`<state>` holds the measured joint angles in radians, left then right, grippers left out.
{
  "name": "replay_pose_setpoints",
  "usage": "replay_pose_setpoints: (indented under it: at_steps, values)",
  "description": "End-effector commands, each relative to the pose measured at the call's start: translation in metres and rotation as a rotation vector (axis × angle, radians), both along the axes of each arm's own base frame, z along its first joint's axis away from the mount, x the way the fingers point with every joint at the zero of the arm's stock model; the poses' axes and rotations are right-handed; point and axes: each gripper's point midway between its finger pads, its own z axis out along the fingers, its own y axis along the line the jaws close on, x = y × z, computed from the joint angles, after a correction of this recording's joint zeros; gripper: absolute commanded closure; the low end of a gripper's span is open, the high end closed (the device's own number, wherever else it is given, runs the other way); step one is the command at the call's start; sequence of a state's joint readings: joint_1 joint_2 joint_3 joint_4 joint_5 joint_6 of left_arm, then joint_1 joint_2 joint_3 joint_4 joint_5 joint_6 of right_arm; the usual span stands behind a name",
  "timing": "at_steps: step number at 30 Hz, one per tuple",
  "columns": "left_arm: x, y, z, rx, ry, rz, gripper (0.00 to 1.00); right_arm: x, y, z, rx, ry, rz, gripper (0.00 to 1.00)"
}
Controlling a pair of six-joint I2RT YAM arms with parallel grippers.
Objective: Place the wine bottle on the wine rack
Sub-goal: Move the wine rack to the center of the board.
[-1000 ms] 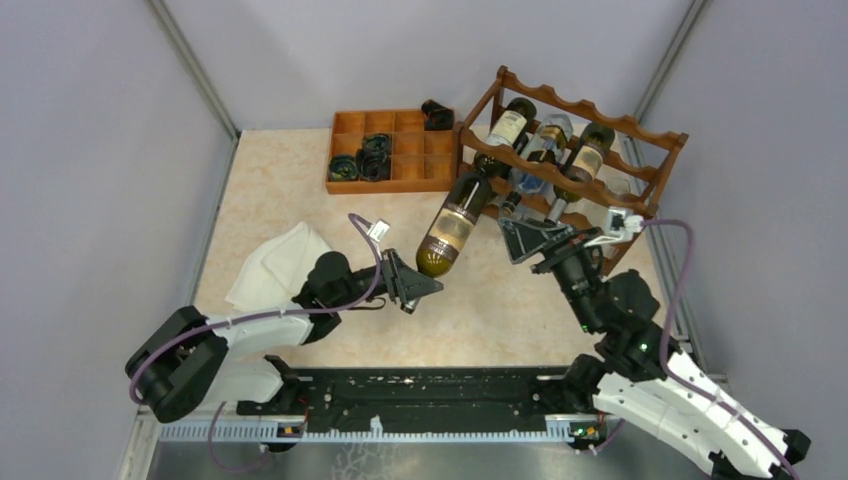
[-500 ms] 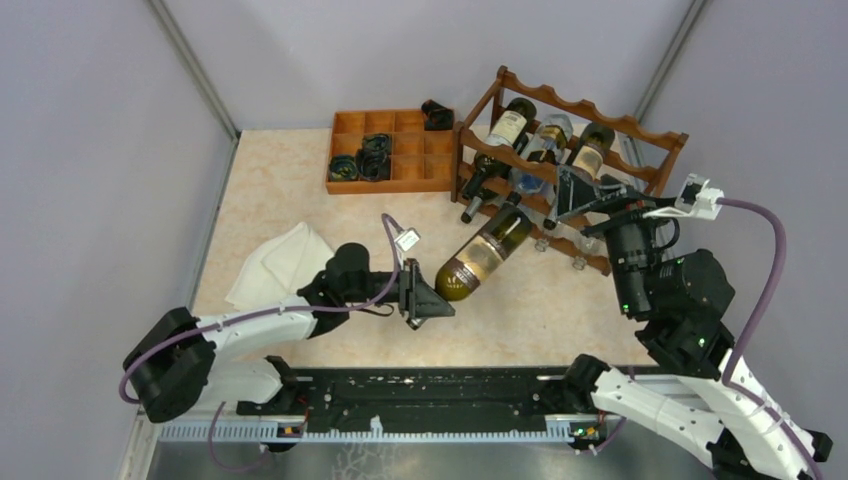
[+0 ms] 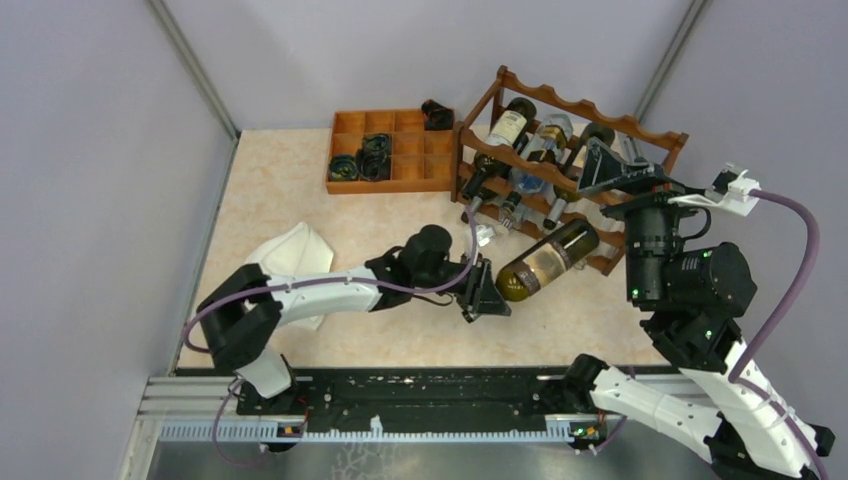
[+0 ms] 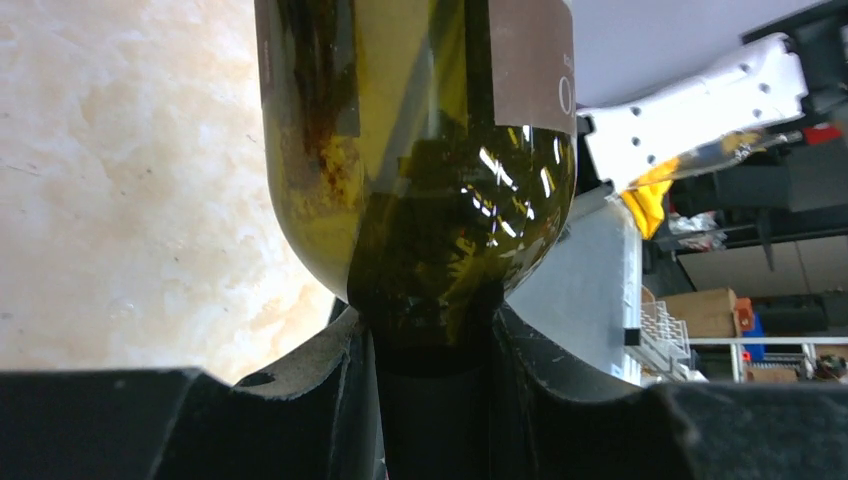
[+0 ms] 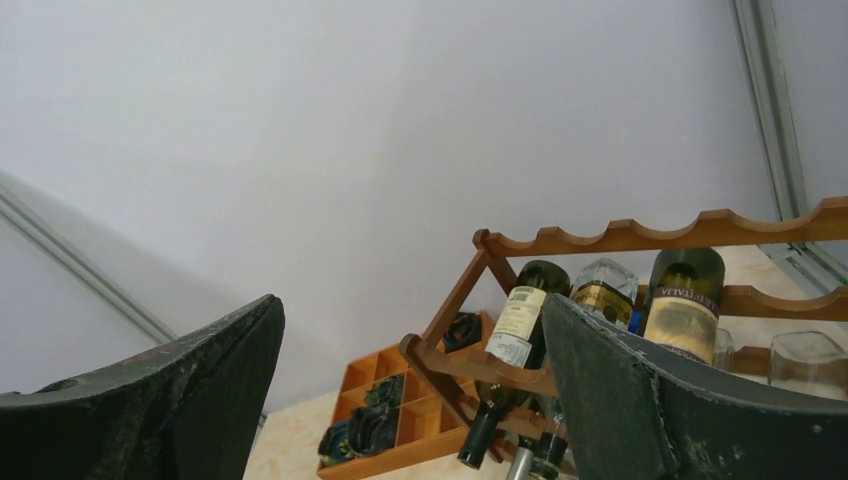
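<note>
L gripper [image 3: 484, 297] is clamping the neck of the wine bottle [image 3: 541, 262]. In the L wrist view its black fingers [image 4: 310, 385] are pressing in at both sides of the neck, below the rounded green glass shoulder, w/ the tan label running up the body. The bottle is hanging low over the table [image 3: 300, 190], tilted, neck toward near-left, base pointing far-right toward the bottom tier of the wine rack [image 3: 590, 106]. Its base is sitting right at the rack's near lower rail; can't tell whether glass is touching wood. L arm is stretching across from the near-left, passing just beside a crumpled white cloth [image 3: 285, 258].

R gripper [image 3: 603, 168] is hovering w/ jaws spread wide, gripping nothing, over the rack's right part & covering part of the rightmost stored bottle.

In the way: three stored bottles [image 3: 512, 124] are lying side by side on the upper tier. Their necks are sloping down toward the near side, caps poking out just far-left of the held bottle. Some clear glass is lying at the rack's foot near those necks; too small to identify.

Just left of the rack, the orange-brown compartment tray [image 3: 345, 125] is holding black coiled items [image 3: 365, 160] in a few cells. One more black item [image 3: 437, 113] is sitting at its far right corner.
</note>
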<state>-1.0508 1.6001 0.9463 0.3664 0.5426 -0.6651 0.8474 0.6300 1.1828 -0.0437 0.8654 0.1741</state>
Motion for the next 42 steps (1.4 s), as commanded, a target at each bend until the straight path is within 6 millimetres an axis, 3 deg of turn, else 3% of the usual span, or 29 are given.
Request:
replay_pose_setpoints:
  at_steps: [1,12,21,28,42]
  values:
    - [0.016,-0.034,0.031,-0.038,-0.143,0.017,1.00,-0.004,-0.011,0.022,0.027,-0.048,-0.038,0.02]
    - [0.044,-0.078,0.030,0.049,-0.215,0.088,1.00,-0.007,-0.016,0.019,0.028,-0.050,-0.046,0.02]
    - [0.068,-0.095,0.020,0.145,-0.224,0.151,1.00,-0.015,-0.023,0.020,0.057,-0.070,-0.038,0.02]
    - [0.080,-0.113,0.035,0.126,-0.260,0.158,1.00,-0.014,-0.020,0.021,0.054,-0.073,-0.026,0.02]
    - [0.114,-0.154,0.040,0.156,-0.290,0.222,1.00,-0.021,-0.022,0.022,0.090,-0.090,0.010,0.02]
